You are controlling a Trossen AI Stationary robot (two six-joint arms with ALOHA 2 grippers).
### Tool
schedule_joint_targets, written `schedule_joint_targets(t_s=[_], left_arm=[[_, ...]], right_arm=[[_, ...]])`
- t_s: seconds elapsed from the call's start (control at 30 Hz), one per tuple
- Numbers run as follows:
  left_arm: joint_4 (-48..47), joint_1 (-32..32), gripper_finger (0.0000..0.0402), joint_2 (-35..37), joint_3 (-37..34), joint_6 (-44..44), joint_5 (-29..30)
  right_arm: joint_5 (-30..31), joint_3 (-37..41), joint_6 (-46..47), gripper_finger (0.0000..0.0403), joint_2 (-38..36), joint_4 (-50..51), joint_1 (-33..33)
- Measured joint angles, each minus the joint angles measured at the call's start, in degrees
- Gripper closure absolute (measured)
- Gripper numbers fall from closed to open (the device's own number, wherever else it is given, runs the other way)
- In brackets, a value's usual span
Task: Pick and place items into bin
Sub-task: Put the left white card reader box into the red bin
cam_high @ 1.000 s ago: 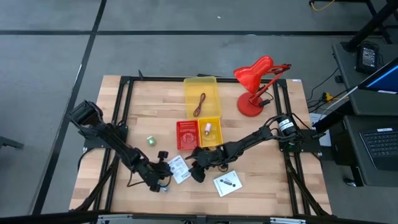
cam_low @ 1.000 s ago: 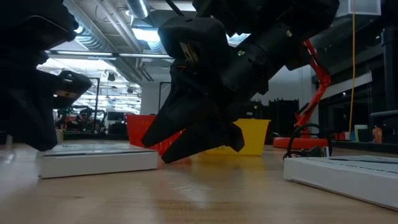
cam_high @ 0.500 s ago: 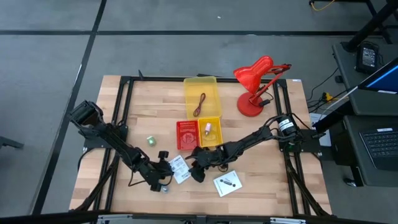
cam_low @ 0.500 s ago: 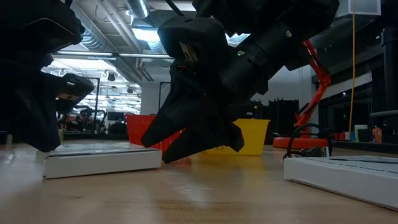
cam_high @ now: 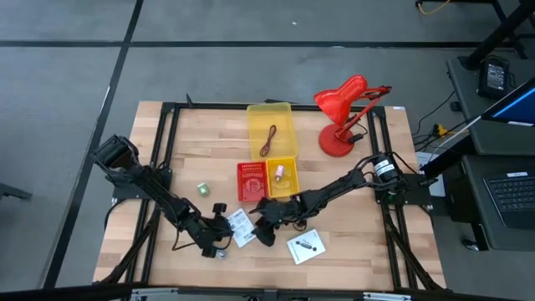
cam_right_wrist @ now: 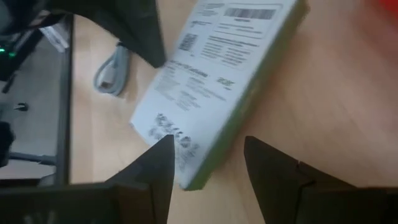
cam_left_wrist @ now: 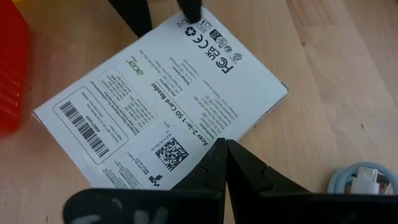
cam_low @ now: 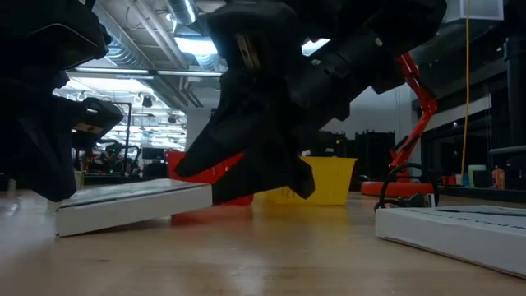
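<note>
1. At 7 o'clock on the table, the left gripper point(cam_high: 219, 237) is seen with its fingers clenched together, tips pressed on the near edge of the white printed cardboard packet point(cam_high: 241, 226).
2. A change is noted: the packet point(cam_low: 131, 205), flat a moment ago, is now tipped up at one end, so a lift seems to be starting.
3. At the packet's 3 o'clock, the right gripper point(cam_high: 263, 230) is held with its fingers spread and released; nothing is grasped yet.
4. A second white printed packet point(cam_high: 306, 246) lies apart at 5 o'clock.
5. The yellow plastic bin point(cam_high: 251, 117) waits at 12 o'clock with a dark red cord point(cam_high: 267, 140) inside; a red compartment box point(cam_high: 251, 181) sits between.
</note>
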State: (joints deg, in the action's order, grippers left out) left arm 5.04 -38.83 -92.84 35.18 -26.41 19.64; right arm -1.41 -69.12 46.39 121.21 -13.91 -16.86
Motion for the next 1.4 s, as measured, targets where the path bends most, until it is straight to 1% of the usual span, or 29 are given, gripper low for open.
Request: schedule_joint_targets(t_s=[0.4,0.6,0.9,1.2,1.4], left_arm=[[-0.02,-0.02,0.04,-0.02,-0.02,0.16,0.15],[-0.07,-0.02,0.04,-0.04,-0.04,0.65,0.76],[-0.06,0.13,0.04,-0.07,-0.07,1.21,1.21],[-0.04,0.5,0.04,-0.07,-0.07,0.79,0.48],[-0.04,0.48,0.04,-0.07,-0.09,1.03,0.46]], right_arm=[[-0.46,0.0,2.01,0.0229,0.0,-1.39,-0.02],[-2.83,0.0,2.03,0.0229,0.0,-2.33,0.0],[-2.95,0.0,2.5,0.0229,0.0,-2.44,-0.02],[-1.44,-0.12,5.65,0.0229,-0.05,4.38,0.35],[-1.22,-0.02,5.18,0.0229,-0.07,2.39,0.35]])
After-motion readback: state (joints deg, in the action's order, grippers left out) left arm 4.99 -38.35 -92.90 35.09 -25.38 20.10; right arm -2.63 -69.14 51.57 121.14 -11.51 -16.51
